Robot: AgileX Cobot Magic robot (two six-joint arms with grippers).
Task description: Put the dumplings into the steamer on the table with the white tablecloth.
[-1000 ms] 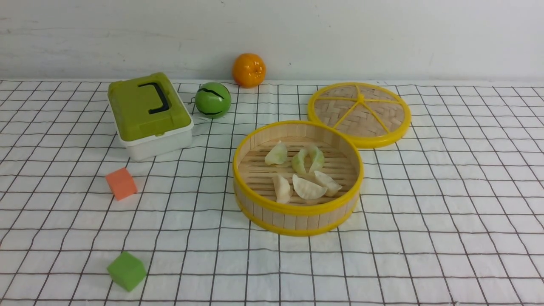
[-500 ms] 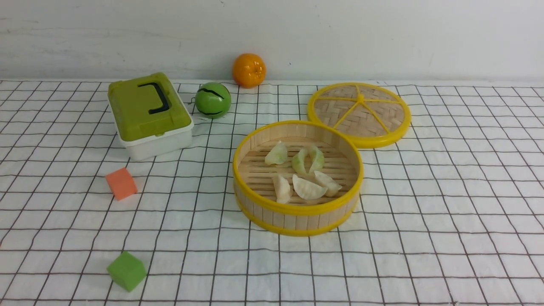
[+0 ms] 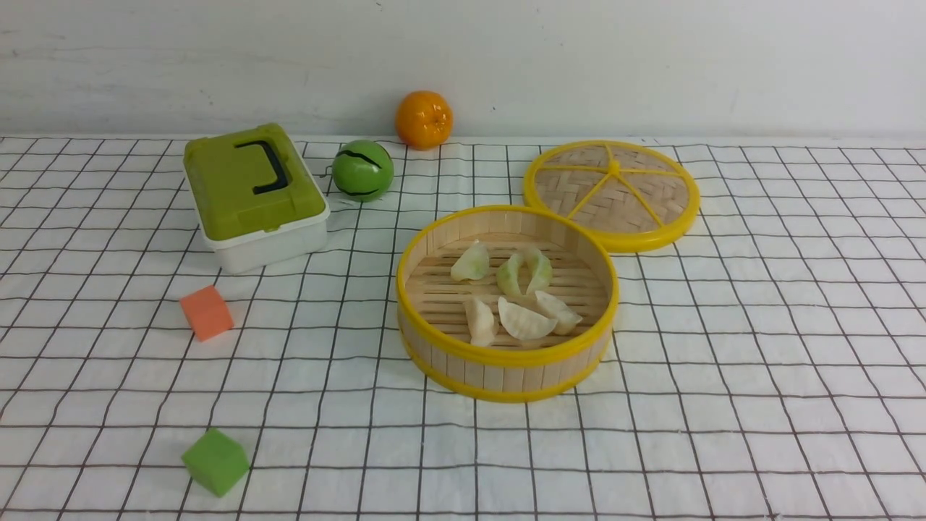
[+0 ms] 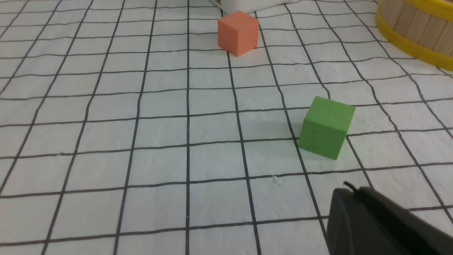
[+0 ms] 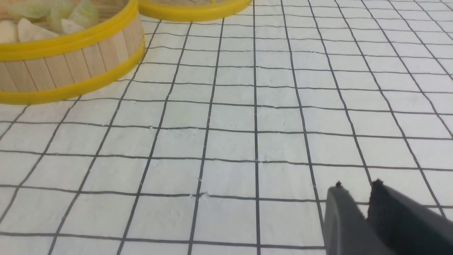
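The right gripper (image 5: 357, 189) shows only in its own wrist view, as two dark fingertips with a small gap of cloth between them, partly open and holding nothing. It hangs over bare white tablecloth (image 5: 230, 141), with open grid squares on every side, and the steamer (image 5: 70, 63) sits well apart from it. The left gripper (image 4: 354, 191) appears as a single dark mass at the frame corner of the left wrist view; its fingers seem closed, but the view is too cropped to tell for sure. Near it lies the green cube (image 4: 326, 127), resting on one face, and farther off the orange cube (image 4: 238, 32), with plain cloth between them. A curve of the steamer's yellow bottom rim shows at the edge of that view.

In the front view neither arm appears. The steamer (image 3: 506, 369) stands near the middle of the table (image 3: 796, 434), and all six dumplings (image 3: 522, 320) lie on its slatted floor: three pale green ones toward the far side, three cream-white ones toward the near wall. The woven lid (image 3: 611, 194) lies flat behind and to the right, its rim just touching or overlapping the steamer's far edge. To the left stand a green-lidded box (image 3: 253, 192), a green ball (image 3: 362, 170) and an orange (image 3: 423, 119) by the wall. The right side and the near edge of the cloth are wide open.
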